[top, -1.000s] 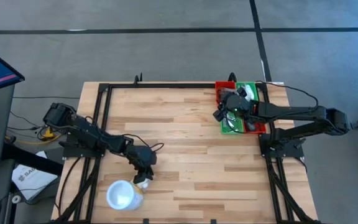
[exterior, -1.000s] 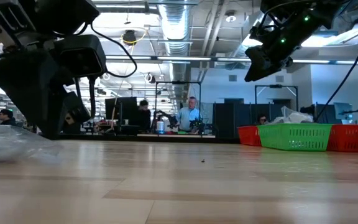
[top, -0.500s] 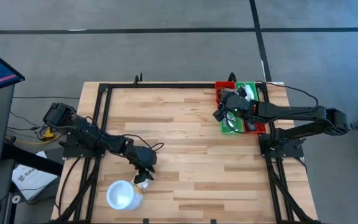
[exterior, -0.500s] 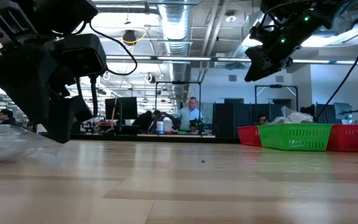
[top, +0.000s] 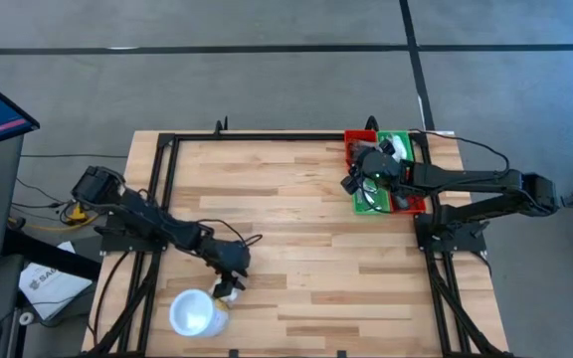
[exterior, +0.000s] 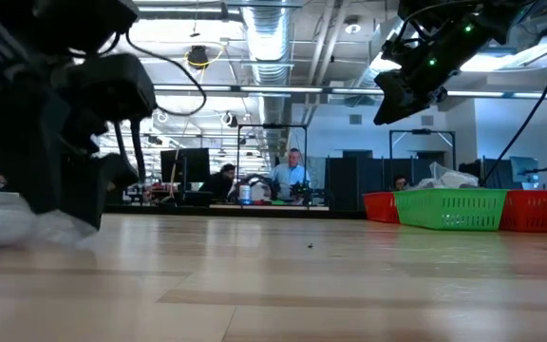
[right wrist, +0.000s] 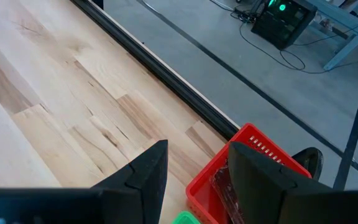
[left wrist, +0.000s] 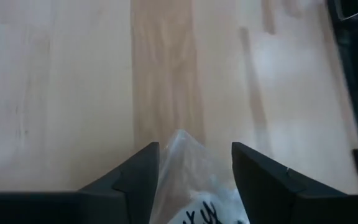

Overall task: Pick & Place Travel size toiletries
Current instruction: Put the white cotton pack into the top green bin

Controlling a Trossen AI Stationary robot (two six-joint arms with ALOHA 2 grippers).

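A clear plastic sachet (left wrist: 188, 180) with white contents lies flat on the wood near the table's near-left corner, beside a white round cup (top: 192, 311). My left gripper (left wrist: 194, 149) is open and down at the table, one finger on each side of the sachet (top: 229, 295). In the low view the gripper (exterior: 69, 204) stands over the clear plastic (exterior: 12, 228). My right gripper (top: 351, 182) is open and hovers above the baskets at the far right, touching nothing. More small items (top: 391, 149) lie in the baskets. My left gripper straddles the sachet's end (left wrist: 179, 140) from above, pointing down, one finger on each side of it. The sachet lies on the table. I cannot tell whether the fingers touch it.
A red basket (top: 358, 141) and a green basket (top: 398, 141) sit side by side at the table's far right corner. Black frame rails (top: 167, 199) run along the table's edges. Bare wood spreads between the two arms. People and desks show in the room beyond the table.
My left gripper has barely moved, with its fingers around the sachet beside the cup. Its fingers stayed apart. The sachet and cup have not moved.
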